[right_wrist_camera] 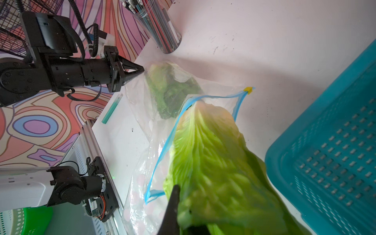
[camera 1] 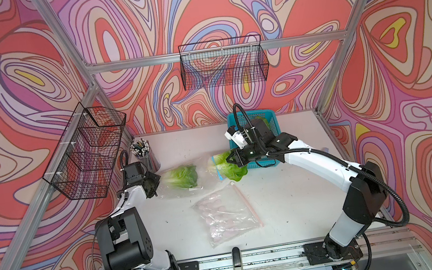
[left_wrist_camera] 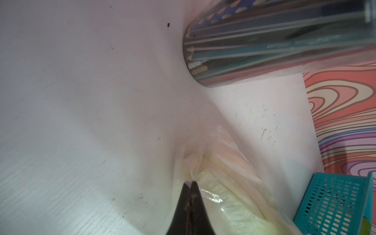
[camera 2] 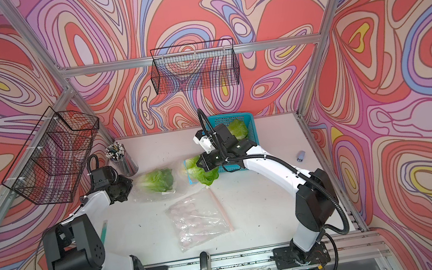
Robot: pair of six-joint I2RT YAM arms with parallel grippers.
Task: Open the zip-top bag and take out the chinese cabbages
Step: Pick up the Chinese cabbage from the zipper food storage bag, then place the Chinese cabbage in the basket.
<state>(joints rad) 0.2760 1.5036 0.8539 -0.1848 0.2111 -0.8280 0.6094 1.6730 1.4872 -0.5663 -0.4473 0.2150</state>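
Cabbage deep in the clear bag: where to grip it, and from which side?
Probably pinch the cabbage by its leafy end, through the bag's open zip mouth from the right arm's side: leaves point that way, and the left gripper clamps the closed end.

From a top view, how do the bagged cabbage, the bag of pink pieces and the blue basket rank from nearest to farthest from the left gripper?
1. bagged cabbage, just beside the left gripper.
2. bag of pink pieces, mid-table, toward the front.
3. blue basket, far back by the wall.
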